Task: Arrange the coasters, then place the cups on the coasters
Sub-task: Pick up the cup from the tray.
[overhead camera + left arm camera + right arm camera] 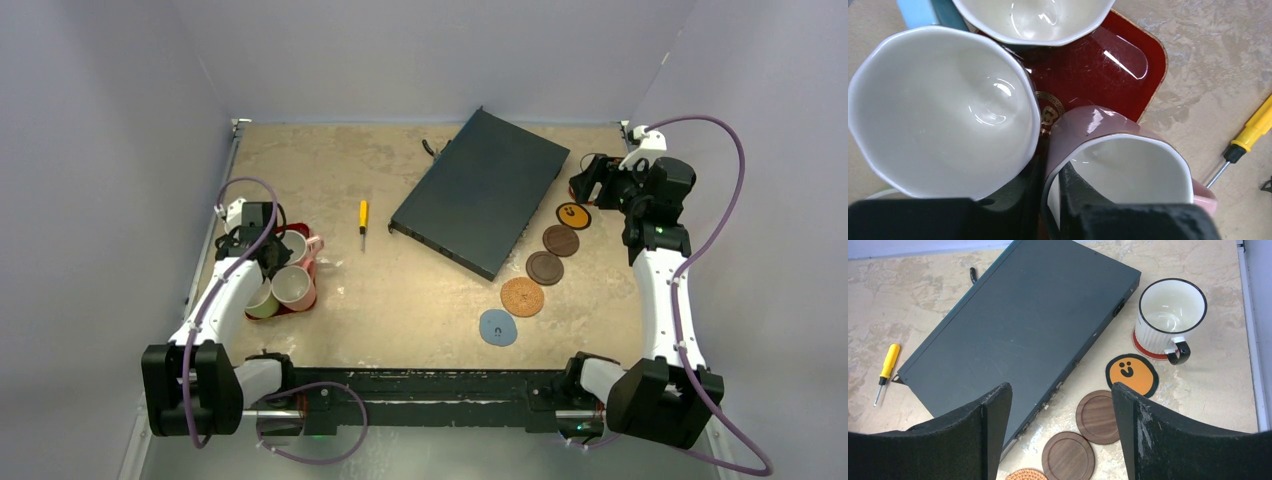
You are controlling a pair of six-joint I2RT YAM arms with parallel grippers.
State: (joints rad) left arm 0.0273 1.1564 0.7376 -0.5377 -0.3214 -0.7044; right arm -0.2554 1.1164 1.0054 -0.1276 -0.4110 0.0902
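Observation:
My left gripper (1050, 165) (262, 245) is shut on the wall of the pink cup (1128, 165), one finger inside it and one outside. Three more cups (943, 110) (1033, 20) with cream insides crowd the dark red tray (1128, 60). My right gripper (1060, 387) (590, 180) hangs open and empty above the coasters. The orange one (1132, 374), two dark brown ones (1097, 416) (1068, 456) and the tan cork one (522, 296) lie in a line with the blue-grey one (497, 327). A white ribbed cup (1168, 315) stands on the red coaster (1143, 349).
A dark flat box (480, 190) lies slanted at the back middle, close beside the coaster line. A yellow screwdriver (363, 218) lies between the tray and the box. Walls close in the table on the left, back and right.

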